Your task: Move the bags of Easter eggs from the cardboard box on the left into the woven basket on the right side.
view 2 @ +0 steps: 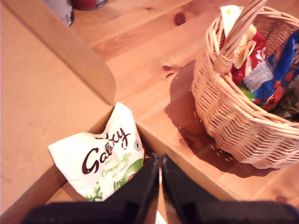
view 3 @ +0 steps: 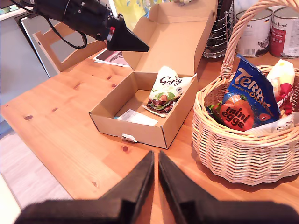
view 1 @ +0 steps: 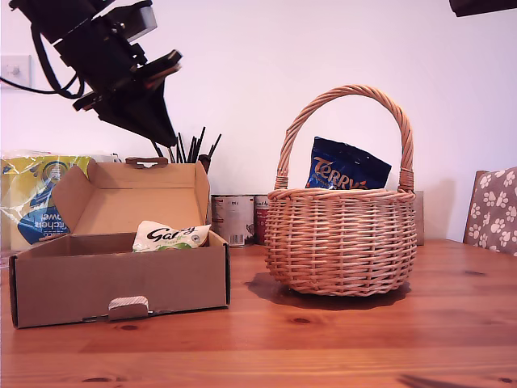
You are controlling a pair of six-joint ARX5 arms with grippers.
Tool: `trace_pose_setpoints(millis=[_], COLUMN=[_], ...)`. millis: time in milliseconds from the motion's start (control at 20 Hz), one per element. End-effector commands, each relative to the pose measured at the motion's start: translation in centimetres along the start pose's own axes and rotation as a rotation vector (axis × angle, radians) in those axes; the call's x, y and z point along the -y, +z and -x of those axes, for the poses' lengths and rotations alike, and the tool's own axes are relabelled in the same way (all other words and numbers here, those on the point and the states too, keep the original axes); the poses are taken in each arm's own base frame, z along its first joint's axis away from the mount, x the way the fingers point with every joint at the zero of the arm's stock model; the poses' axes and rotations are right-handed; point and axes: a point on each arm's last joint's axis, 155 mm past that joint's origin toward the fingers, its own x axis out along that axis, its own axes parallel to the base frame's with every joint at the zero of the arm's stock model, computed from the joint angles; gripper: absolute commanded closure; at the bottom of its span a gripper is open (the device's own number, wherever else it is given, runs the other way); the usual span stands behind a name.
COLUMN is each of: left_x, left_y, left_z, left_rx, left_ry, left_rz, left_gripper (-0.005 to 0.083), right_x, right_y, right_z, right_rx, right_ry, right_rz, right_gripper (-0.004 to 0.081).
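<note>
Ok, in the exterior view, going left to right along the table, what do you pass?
Kitchen towel pack → cardboard box holding the white and green Galaxy bag → tins behind → woven basket with the blue Terry's bag → paw-print chair back.

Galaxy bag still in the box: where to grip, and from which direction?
Grip the upper edge of the Galaxy bag, coming from above. It leans tilted against the cardboard box wall on the basket side, top edge raised near the rim, so that edge is free. My first gripper, jaws together, must open first.
</note>
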Motion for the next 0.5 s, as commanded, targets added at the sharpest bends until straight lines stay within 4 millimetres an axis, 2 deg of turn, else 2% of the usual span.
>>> trace_pose_setpoints(millis=[0,50,100,450], left_x=[-1.1,-1.6,-2.0,-4.3], left_y=[-1.1,-1.6,-2.1,-6.3], left_z=[-1.3,-2.0,-2.7,-7.1], left_rx=[-0.026,-0.04,-0.055,-0.161], left_ry=[0.024,0.04,0.052,0.141], left_rz=[0.064,0.078,0.104,0.2], left_gripper=[-0.0042,0.002,0.0025,-0.0001], right_x=[-0.3,-0.3,-0.3,-0.3], right_y=[0.8,0.8,0.8,0.9], right_z=[0.2,0.2,0.2,0.2], right_rx=[0.023,0.022,0.023,0.026], right_ry=[0.01,0.01,0.01,0.01], right_rz=[0.013,0.013,0.013,0.018], right_gripper=[0.078,0.078,0.078,0.078])
